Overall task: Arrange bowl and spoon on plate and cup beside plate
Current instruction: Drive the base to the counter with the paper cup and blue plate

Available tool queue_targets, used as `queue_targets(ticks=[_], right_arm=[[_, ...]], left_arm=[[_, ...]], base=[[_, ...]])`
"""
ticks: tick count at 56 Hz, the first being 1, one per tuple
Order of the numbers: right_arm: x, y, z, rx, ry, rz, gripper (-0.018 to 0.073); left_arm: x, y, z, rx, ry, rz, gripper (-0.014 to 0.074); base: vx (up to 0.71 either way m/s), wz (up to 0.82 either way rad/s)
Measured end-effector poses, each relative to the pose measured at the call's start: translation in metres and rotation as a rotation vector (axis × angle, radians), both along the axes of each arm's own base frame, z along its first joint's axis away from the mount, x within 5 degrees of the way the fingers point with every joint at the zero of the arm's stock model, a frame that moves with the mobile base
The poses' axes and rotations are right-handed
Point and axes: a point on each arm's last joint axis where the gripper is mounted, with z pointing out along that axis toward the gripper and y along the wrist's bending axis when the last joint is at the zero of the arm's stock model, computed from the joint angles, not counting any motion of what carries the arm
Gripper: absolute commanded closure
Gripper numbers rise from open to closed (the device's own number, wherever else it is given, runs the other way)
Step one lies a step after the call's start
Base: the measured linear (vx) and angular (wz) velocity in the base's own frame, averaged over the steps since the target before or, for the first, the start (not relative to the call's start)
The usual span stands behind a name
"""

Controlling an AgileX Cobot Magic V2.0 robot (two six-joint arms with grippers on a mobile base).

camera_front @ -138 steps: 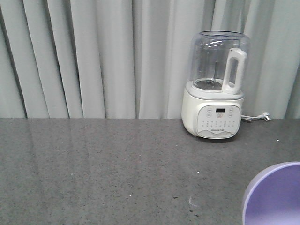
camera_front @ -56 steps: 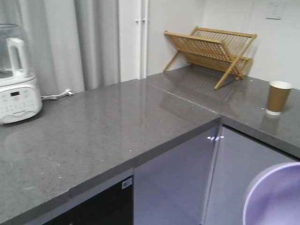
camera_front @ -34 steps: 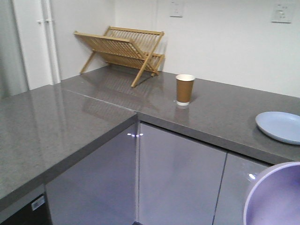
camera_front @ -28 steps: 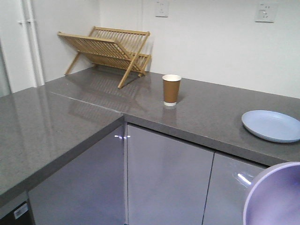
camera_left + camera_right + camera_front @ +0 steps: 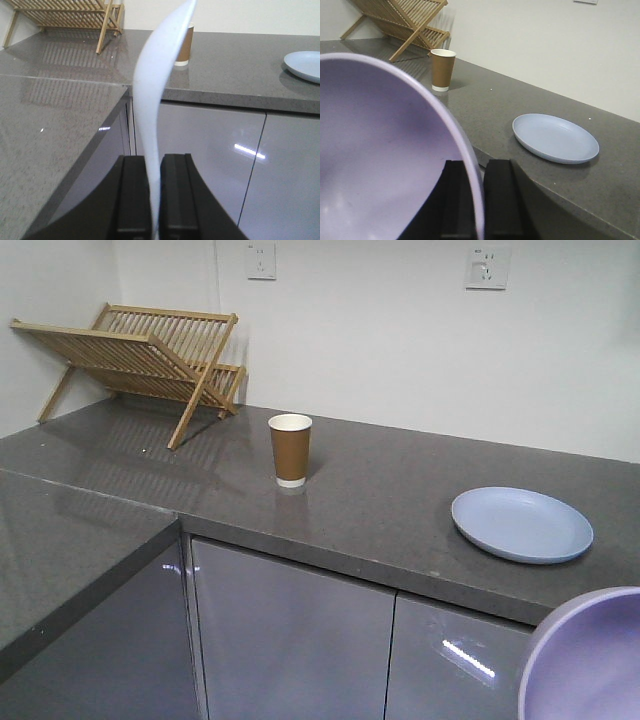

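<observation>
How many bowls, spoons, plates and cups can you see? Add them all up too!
bowl: 1
spoon: 1
plate: 1
cup: 1
Total: 4

Loads of bare counter (image 5: pixel 385 495) between the cup (image 5: pixel 290 449) and the plate (image 5: pixel 522 524). The cup's the only tall thing there (wooden rack (image 5: pixel 140 348) sits well off in the corner).
</observation>
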Motion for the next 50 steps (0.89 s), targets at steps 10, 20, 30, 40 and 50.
queue_targets(ticks=[10, 20, 30, 40, 50], right_arm=[[0.0000, 0.0000, 0.0000, 0.000, 0.000, 0.000, 0.0568], [0.0000, 0.0000, 0.0000, 0.000, 0.000, 0.000, 0.0568], [0.0000, 0.0000, 0.0000, 0.000, 0.000, 0.000, 0.0568], [0.0000, 0.0000, 0.0000, 0.000, 0.000, 0.000, 0.0568], [0.0000, 0.0000, 0.0000, 0.000, 0.000, 0.000, 0.0568]], left_arm=[[0.0000, 0.0000, 0.0000, 0.000, 0.000, 0.000, 0.0596], [0.0000, 0.0000, 0.0000, 0.000, 0.000, 0.000, 0.0596], [0.0000, 0.0000, 0.0000, 0.000, 0.000, 0.000, 0.0596], [0.0000, 0.0000, 0.0000, 0.000, 0.000, 0.000, 0.0596], [0.0000, 0.0000, 0.0000, 0.000, 0.000, 0.000, 0.0596]], base=[[0.32, -0.04], [0.36, -0.12], [0.37, -0.22], [0.36, -0.31], [0.34, -0.38]])
